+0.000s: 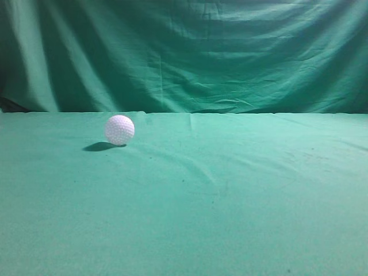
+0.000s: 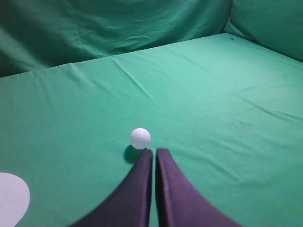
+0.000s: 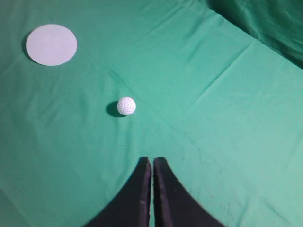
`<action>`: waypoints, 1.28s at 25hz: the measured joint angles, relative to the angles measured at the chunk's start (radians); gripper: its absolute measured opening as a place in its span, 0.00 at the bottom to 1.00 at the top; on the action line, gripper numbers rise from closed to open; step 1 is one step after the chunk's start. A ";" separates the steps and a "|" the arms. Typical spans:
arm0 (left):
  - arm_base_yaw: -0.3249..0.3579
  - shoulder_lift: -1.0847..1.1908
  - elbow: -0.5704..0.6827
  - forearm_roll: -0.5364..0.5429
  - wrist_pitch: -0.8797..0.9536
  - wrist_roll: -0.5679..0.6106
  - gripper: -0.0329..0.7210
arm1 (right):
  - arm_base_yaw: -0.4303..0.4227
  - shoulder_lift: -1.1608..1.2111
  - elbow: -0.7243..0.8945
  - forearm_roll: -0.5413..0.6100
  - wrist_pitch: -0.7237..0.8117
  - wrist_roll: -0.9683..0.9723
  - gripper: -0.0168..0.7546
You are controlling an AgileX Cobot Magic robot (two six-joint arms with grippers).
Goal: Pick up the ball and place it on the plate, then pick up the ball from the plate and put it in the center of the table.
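The white dimpled golf ball [image 1: 119, 129] rests on the teal-green table [image 1: 230, 195], left of the middle in the exterior view. It also shows in the left wrist view [image 2: 140, 138] and the right wrist view [image 3: 126, 106]. My left gripper [image 2: 154, 151] is shut and empty, its tips just in front of the ball in the picture. My right gripper [image 3: 152, 161] is shut and empty, well short of the ball. The flat pale round plate [image 3: 51, 44] lies to the left of the ball; its edge shows in the left wrist view [image 2: 12, 197]. Neither gripper shows in the exterior view.
A draped green curtain [image 1: 184, 52] hangs behind the table and wraps round its far right corner [image 2: 265, 23]. The cloth has shallow wrinkles near the middle [image 1: 195, 167].
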 joint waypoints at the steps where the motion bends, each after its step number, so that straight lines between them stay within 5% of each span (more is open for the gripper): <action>1: 0.000 -0.002 0.000 0.000 0.014 -0.002 0.04 | 0.000 -0.045 0.066 0.000 -0.037 0.005 0.02; 18: 0.000 -0.006 0.149 0.061 -0.035 -0.026 0.04 | 0.000 -0.770 0.961 0.000 -0.430 0.131 0.02; 32: 0.000 -0.006 0.269 0.133 -0.122 -0.026 0.04 | 0.000 -0.803 1.218 0.000 -0.774 0.177 0.02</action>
